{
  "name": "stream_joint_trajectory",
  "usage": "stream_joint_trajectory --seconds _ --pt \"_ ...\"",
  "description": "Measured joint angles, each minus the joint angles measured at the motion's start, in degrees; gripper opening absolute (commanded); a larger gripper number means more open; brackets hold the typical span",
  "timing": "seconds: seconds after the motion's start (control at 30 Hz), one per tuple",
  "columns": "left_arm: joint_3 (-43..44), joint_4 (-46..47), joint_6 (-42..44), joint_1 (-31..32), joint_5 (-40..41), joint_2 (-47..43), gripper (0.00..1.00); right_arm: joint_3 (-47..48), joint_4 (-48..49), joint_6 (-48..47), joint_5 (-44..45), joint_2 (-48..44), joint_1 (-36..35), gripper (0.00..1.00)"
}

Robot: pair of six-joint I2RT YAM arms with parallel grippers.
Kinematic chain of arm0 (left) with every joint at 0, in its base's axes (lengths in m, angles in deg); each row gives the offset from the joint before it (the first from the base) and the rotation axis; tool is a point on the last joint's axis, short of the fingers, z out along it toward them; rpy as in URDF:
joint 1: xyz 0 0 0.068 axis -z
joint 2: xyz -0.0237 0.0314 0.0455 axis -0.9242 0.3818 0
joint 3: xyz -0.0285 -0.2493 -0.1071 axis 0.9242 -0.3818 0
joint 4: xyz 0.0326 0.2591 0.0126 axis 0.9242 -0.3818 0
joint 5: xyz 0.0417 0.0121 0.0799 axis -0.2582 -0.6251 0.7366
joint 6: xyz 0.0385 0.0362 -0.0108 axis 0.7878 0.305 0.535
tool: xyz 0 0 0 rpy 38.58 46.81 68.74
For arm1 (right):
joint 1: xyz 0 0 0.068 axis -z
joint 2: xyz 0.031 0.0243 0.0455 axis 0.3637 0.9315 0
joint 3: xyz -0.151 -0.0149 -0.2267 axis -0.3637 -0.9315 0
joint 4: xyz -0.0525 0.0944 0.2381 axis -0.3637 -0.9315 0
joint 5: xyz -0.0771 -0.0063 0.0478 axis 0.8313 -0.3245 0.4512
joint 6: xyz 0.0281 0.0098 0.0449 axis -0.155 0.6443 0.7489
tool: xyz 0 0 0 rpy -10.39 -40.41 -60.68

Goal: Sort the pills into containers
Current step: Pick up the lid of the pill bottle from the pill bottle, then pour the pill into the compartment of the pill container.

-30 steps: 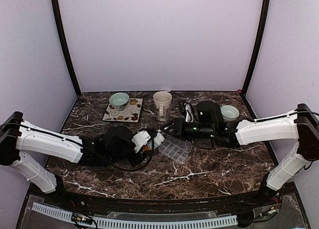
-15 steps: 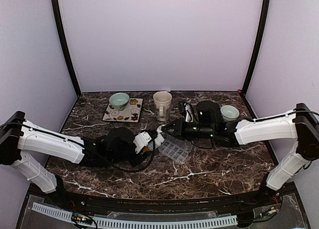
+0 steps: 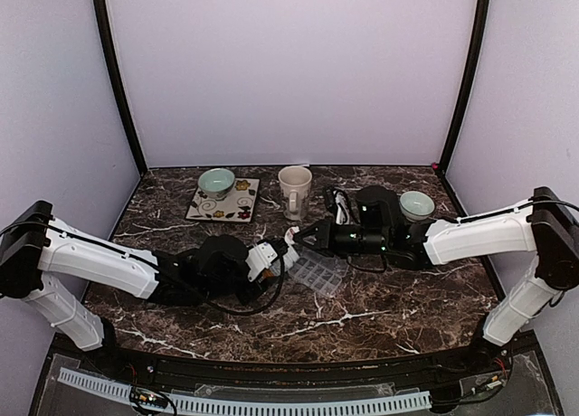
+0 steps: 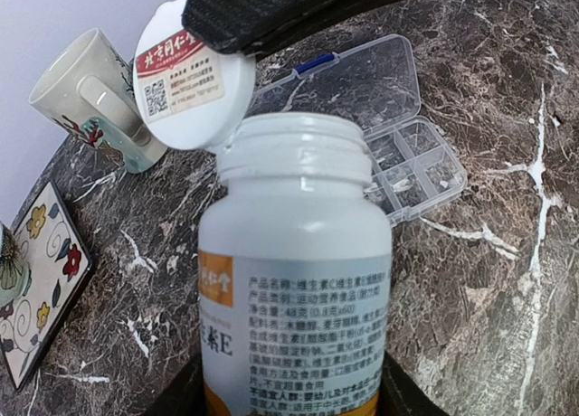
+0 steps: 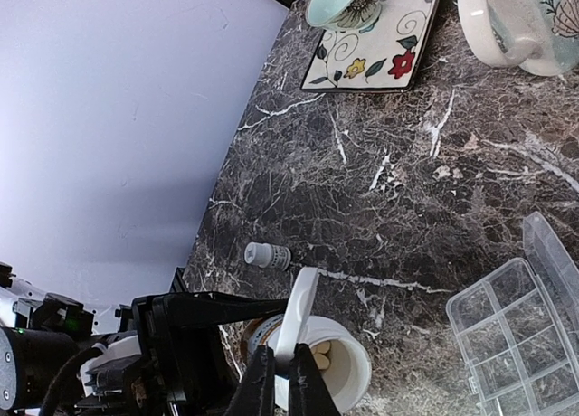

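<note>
Two grippers meet over the middle of the dark marble table (image 3: 380, 316). The left gripper (image 3: 270, 259) is clamped around the body of a white plastic pill bottle (image 4: 294, 253), whose mouth is turned toward the right arm. The bottle's round white flip cap (image 4: 190, 77) stands open at the rim, and the right gripper (image 5: 282, 373) has its fingertips pinched together on the cap's edge. Pale yellow pills (image 5: 321, 350) show inside the mouth. The clear plastic pill-organizer tray (image 3: 317, 271) lies on the table just beside the bottle, under the right gripper, with its hinged lid swung open. Behind stand a cream ceramic mug (image 3: 294, 188) and a pale green bowl (image 3: 216, 180) on a square flowered tile (image 3: 237, 203). A second pale green bowl (image 3: 417, 203) sits beyond the right arm.
</note>
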Motion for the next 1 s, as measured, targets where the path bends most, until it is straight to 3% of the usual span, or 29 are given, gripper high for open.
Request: stream_joint_trajectory --seconds 1.0 --pt "1.92 -5.01 -0.17 0.20 -2.21 4.66 0.00 -6.12 8.37 0.61 -1.77 3.87 0.42 0.05"
